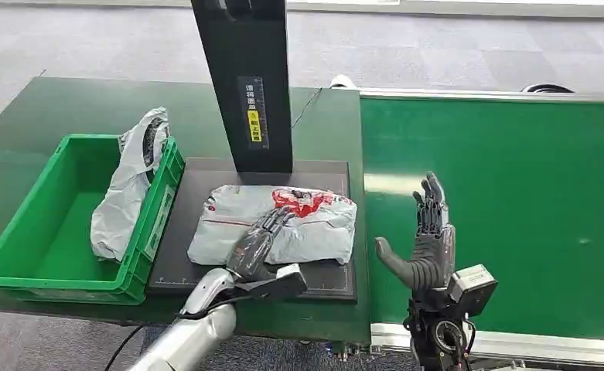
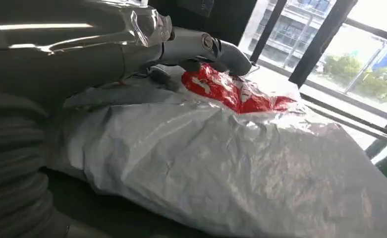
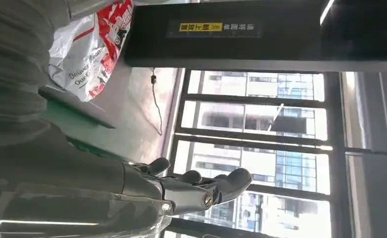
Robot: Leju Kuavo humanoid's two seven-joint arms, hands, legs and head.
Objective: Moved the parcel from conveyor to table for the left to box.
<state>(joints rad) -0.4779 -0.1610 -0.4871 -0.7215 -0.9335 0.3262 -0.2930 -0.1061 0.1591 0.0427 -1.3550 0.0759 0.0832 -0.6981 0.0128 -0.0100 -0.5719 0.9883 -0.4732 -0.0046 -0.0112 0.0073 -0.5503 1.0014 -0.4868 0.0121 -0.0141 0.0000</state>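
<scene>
Parcel (image 1: 283,224) flat on the black pad (image 1: 329,278) of the table (image 1: 51,108), under the left hand (image 1: 258,241).
Fingers laid flat along its top, pressing, not closed around it. Right hand (image 1: 426,247) upright over the conveyor (image 1: 515,201), released, fingers apart.

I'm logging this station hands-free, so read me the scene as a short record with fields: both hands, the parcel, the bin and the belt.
left hand: rests flat on the grey parcel
right hand: open, raised over the green conveyor, holding nothing
grey parcel: lies on the black pad below the dark post
green crate: holds another grey bag leaning on its wall
</scene>
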